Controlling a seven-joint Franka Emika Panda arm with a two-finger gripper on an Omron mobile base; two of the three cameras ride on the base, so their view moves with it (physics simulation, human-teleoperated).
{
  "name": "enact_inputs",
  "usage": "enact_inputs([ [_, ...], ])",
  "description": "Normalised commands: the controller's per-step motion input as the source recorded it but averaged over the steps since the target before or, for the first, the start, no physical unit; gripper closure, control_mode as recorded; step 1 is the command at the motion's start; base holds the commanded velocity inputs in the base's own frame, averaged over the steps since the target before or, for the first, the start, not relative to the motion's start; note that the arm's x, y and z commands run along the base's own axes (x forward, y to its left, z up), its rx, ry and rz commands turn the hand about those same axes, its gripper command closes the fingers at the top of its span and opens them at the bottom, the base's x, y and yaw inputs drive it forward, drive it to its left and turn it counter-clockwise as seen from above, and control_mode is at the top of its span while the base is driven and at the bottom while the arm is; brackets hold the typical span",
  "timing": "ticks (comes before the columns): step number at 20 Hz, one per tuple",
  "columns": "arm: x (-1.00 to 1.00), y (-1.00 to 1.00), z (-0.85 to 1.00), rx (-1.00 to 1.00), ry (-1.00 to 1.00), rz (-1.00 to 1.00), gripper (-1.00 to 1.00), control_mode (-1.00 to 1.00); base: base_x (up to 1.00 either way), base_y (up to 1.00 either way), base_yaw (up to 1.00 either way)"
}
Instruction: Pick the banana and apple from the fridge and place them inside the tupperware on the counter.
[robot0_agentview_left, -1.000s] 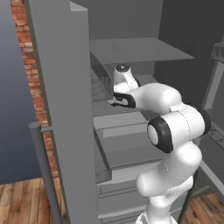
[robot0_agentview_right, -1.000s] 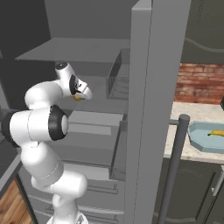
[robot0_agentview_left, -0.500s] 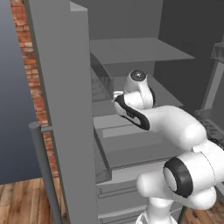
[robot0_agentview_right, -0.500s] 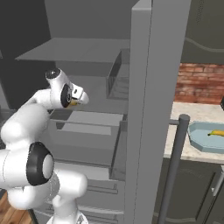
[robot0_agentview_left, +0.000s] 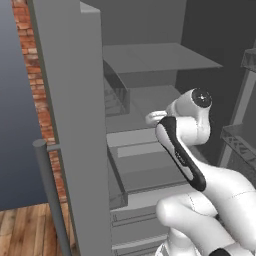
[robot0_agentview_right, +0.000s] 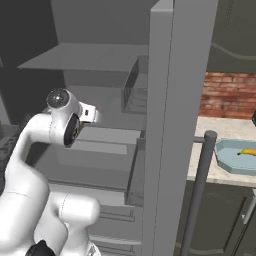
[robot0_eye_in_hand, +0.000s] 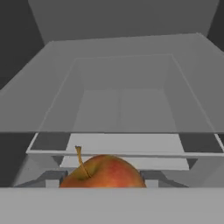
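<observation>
The apple (robot0_eye_in_hand: 103, 173), red-orange with a thin stem, sits at the very bottom of the hand view, right at my gripper (robot0_agentview_right: 90, 113), whose fingers are visible on either side of it. The gripper is shut on the apple, in front of the fridge's middle shelf (robot0_agentview_left: 145, 107). Ahead of the hand lies an empty grey fridge bin (robot0_eye_in_hand: 124, 109). On the counter (robot0_agentview_right: 216, 131) to the right stands the light-blue tupperware (robot0_agentview_right: 231, 159) with the banana (robot0_agentview_right: 248, 151) lying inside it.
The open fridge door (robot0_agentview_right: 172, 125) with its long grey handle (robot0_agentview_right: 198, 195) stands between the fridge interior and the counter. A wire door rack (robot0_agentview_right: 134, 92) hangs on it. Red brick wall (robot0_agentview_right: 227, 95) backs the counter. Drawers (robot0_agentview_left: 135, 220) sit below the shelves.
My arm has folded, its elbow swinging down and toward the cameras. The hand stays at the shelf front, shifted slightly outward, with the apple still held.
</observation>
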Motion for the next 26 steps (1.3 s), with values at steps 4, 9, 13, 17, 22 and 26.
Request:
enact_inputs([
  [4,-0.91,0.0,0.99,0.0,0.32,0.03,1.0,-1.0,0.0,0.0,0.0],
  [9,-0.99,-0.07,0.71,0.0,0.31,0.0,1.0,-1.0,0.0,0.0,0.0],
  [13,-1.0,-0.33,0.57,0.0,0.16,-0.02,1.0,-1.0,0.0,0.0,0.0],
  [17,-0.99,-0.39,0.35,0.0,0.0,-0.1,1.0,-1.0,0.0,0.0,0.0],
  [22,-0.7,-0.09,0.33,-0.04,0.02,-0.09,1.0,-1.0,0.0,0.0,0.0],
  [26,-0.21,0.0,-0.02,-0.08,0.11,0.0,1.0,-1.0,0.0,0.0,0.0],
])
